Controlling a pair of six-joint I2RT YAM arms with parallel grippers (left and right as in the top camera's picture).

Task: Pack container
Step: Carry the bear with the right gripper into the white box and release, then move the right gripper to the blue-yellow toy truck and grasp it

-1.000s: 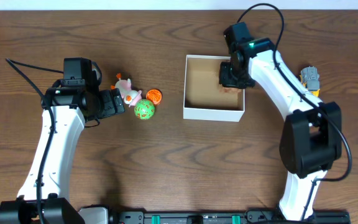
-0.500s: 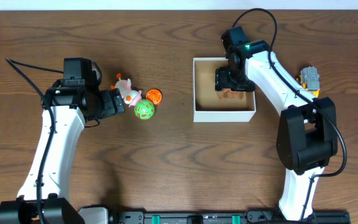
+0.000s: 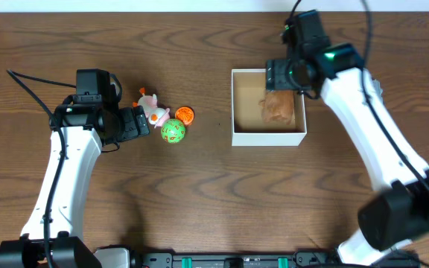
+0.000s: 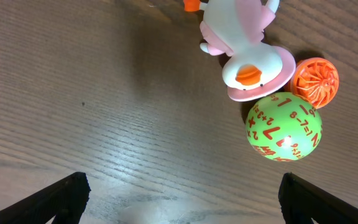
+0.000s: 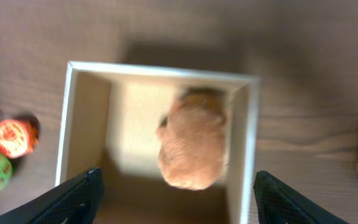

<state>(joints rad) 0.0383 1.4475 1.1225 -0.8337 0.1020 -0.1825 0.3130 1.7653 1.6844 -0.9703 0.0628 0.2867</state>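
1 toy packed: a brown furry soft toy (image 3: 278,110) lies on the floor of the small square white-walled, brown-lined container (image 3: 269,138), in its 3 o'clock half and close to that wall.
4 toys waiting: a pink-and-white duck figure (image 4: 244,43), an orange ribbed ball (image 4: 316,81) and a green ball with red numerals (image 4: 283,127) sit bunched together, with the orange ball at 3 o'clock of the duck and the green ball at 5 o'clock; a yellow toy truck is at 3 o'clock of the container.
Container position: it stands on the dark wooden table (image 3: 222,201), at 3 o'clock of the bunch and well apart from it. You can judge that it is within reach of both arms.
Right gripper (image 5: 179,202): the fingers are spread wide with nothing between them, and it hangs above the container looking down at a slant. That reads as a finished drop with clearance to leave.
Left gripper (image 4: 182,199): the fingers are wide apart and empty, at 9 o'clock of the bunch with the opening facing the toys. You would likely use it for the next pick.
Risk: the 3 bunched toys touch, so closing on 1 may roll a ball away.
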